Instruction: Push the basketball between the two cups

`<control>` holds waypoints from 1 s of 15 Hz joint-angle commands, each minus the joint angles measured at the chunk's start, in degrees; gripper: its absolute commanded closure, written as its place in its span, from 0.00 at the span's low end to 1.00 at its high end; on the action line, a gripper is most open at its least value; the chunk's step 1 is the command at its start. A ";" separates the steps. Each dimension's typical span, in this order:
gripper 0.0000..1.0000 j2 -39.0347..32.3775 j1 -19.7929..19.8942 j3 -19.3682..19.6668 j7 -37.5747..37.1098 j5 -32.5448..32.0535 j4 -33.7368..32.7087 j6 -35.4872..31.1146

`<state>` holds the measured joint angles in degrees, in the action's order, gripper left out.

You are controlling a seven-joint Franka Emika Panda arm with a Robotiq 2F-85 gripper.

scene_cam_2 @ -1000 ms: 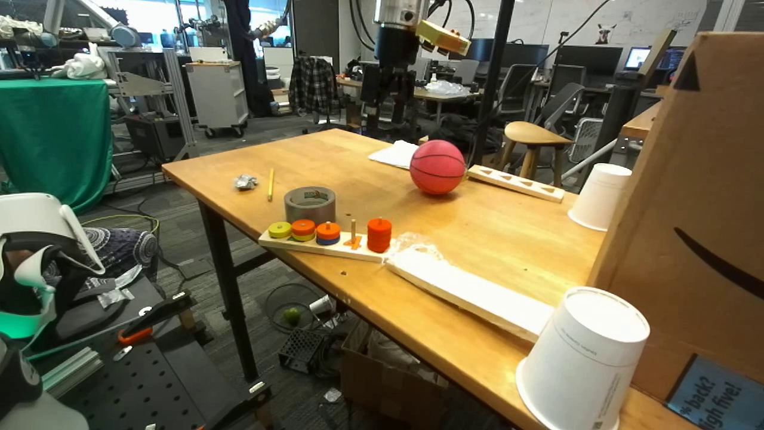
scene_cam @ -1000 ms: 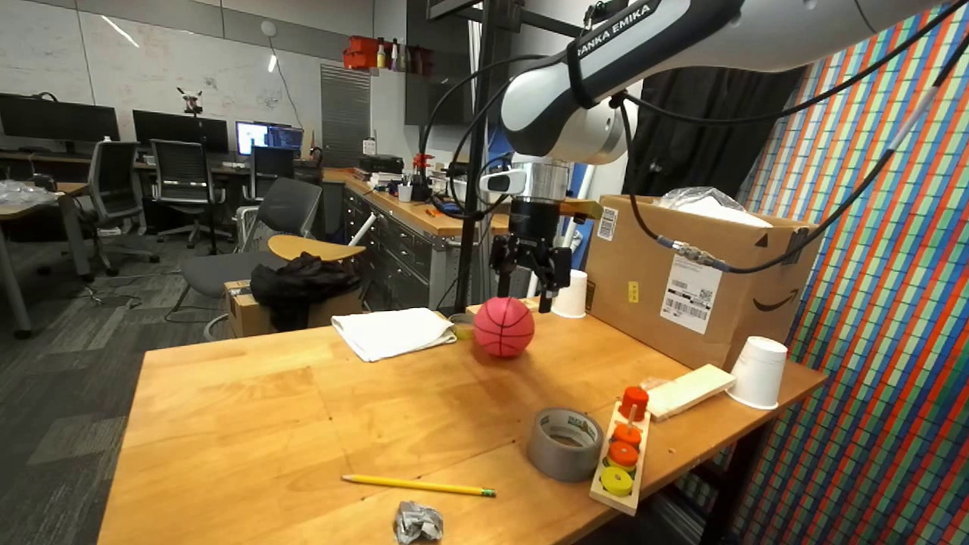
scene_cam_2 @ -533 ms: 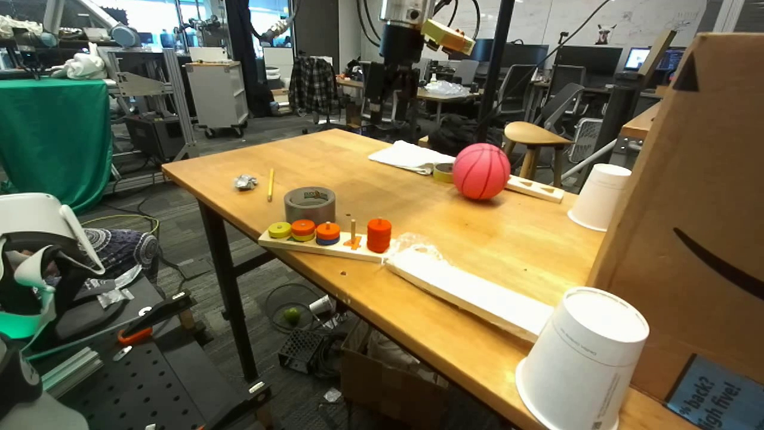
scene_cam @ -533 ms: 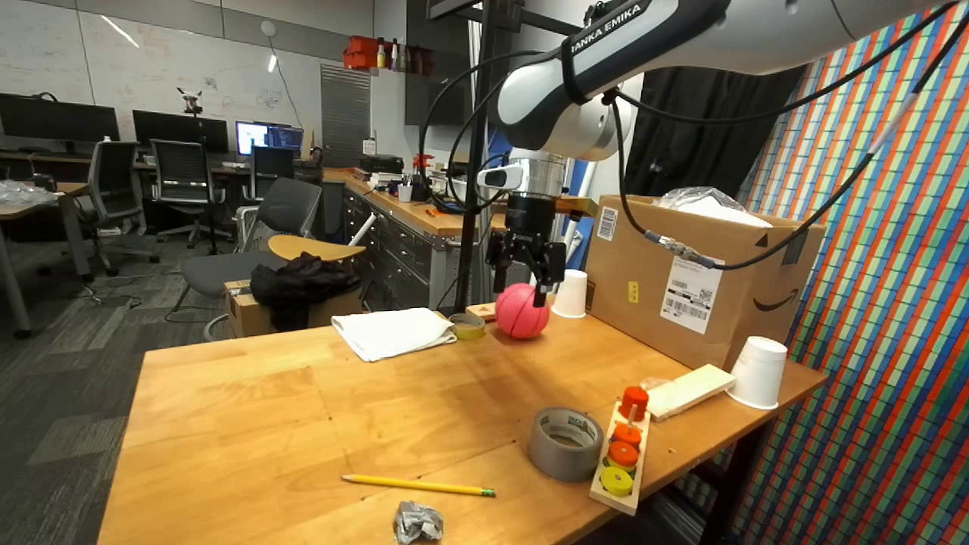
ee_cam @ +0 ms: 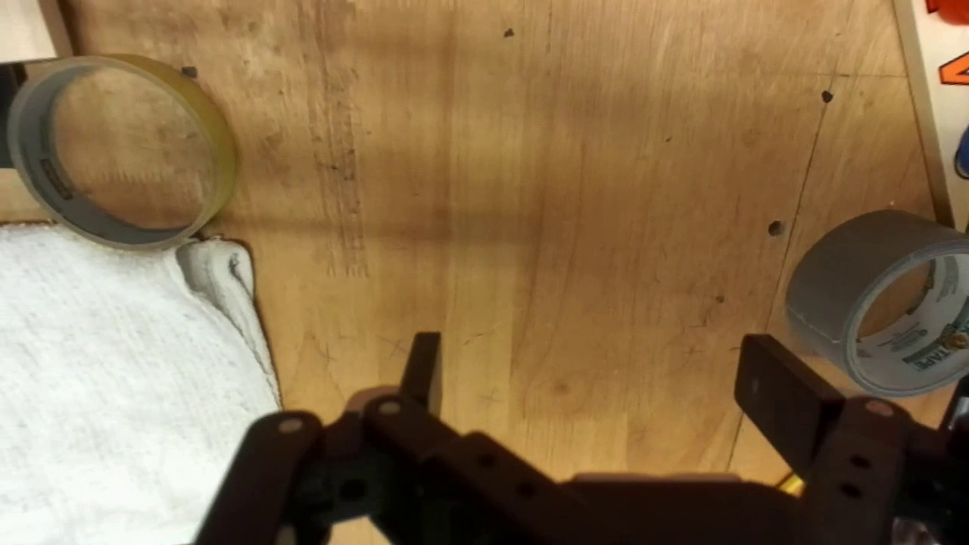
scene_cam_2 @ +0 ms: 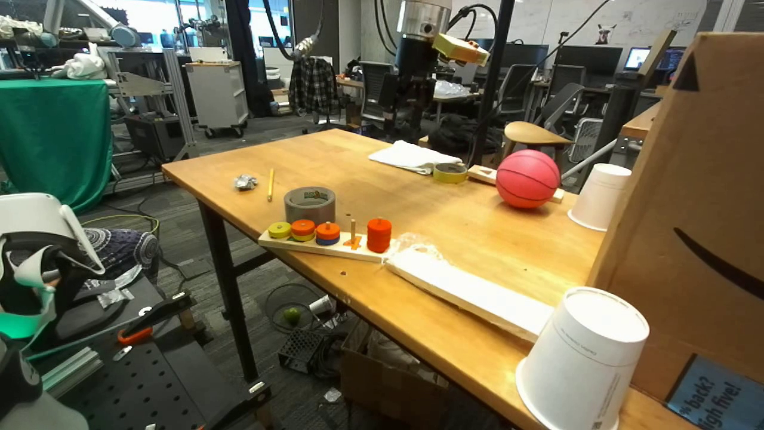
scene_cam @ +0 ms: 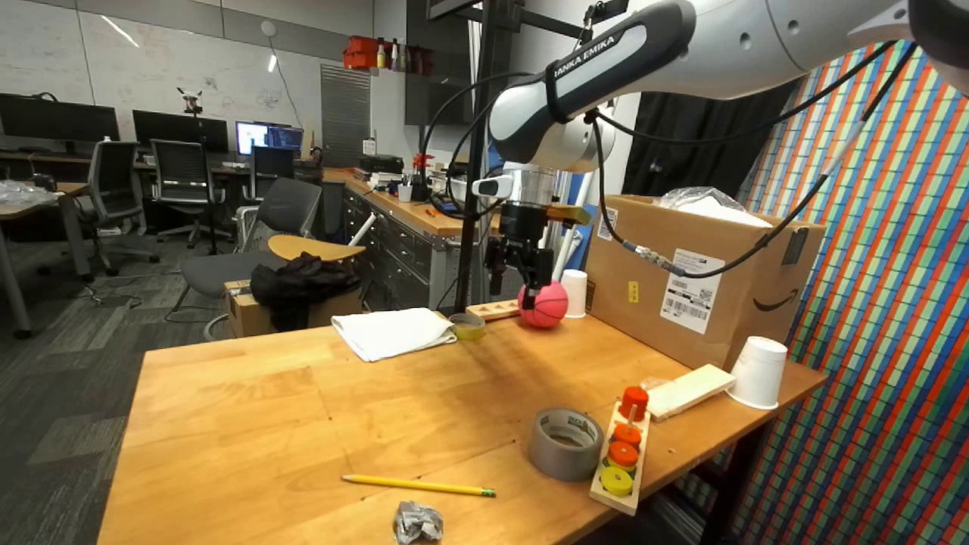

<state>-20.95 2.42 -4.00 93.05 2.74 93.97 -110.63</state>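
The pinkish-red basketball [scene_cam: 551, 309] rests on the table near its far edge; it also shows in an exterior view [scene_cam_2: 527, 179]. One white cup [scene_cam: 576, 294] [scene_cam_2: 598, 198] stands upside down just beside it, with a small gap in an exterior view. The second white cup [scene_cam: 758, 373] [scene_cam_2: 582, 364] stands upside down at the table's near corner by the box. My gripper [scene_cam: 512, 290] [scene_cam_2: 400, 123] is open, raised above the table and apart from the ball. In the wrist view the open fingers [ee_cam: 587, 341] hold nothing, and the ball and cups are out of view.
A large cardboard box [scene_cam: 651, 280] stands behind the cups. A grey tape roll [scene_cam: 565, 444], a peg toy [scene_cam: 623, 454], a wooden board [scene_cam: 690, 391], a white cloth [scene_cam: 394, 333], a yellow tape roll [scene_cam_2: 450, 173], a pencil [scene_cam: 418, 485] and crumpled foil [scene_cam: 418, 522] lie on the table.
The basketball has rolled away from the gripper, past the yellow tape roll, toward the far cup. The gripper has moved back and stays open. The cups have not moved.
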 commanded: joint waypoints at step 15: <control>0.00 -19.16 2.30 3.16 -11.29 -6.67 -21.45 -3.02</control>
<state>-37.13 4.29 -0.96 83.16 -2.09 77.71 -114.00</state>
